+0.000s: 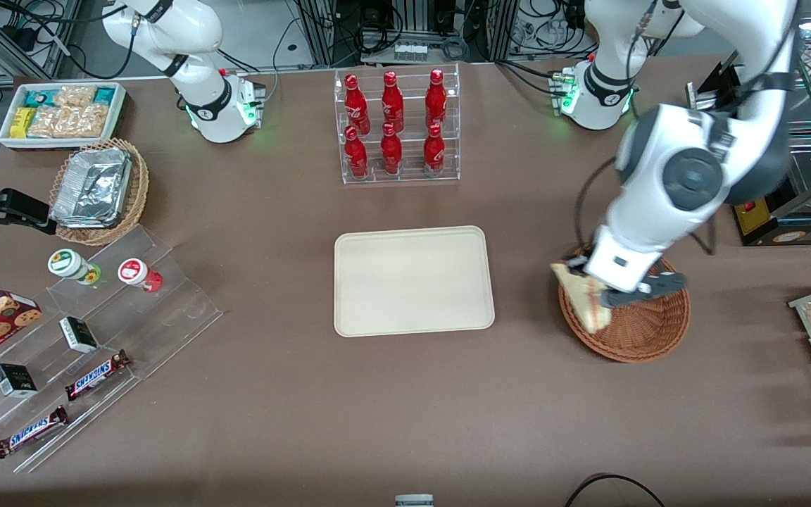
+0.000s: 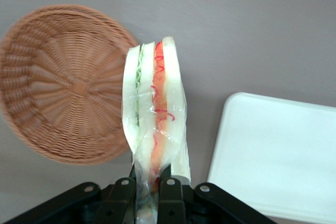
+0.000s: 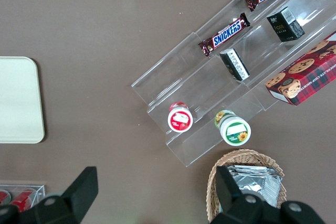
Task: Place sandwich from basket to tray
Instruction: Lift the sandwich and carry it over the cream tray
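While clamped: sandwich (image 2: 155, 114) in end effector (image 2: 148, 188)

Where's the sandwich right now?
The sandwich is clamped in the gripper, lifted over the basket's rim on the edge nearest the tray.

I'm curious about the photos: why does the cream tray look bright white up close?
In the left wrist view the tray looks washed out and soft-edged, while the sandwich shut in the pincer stays sharp; the front view shows the tray cream, under even light.
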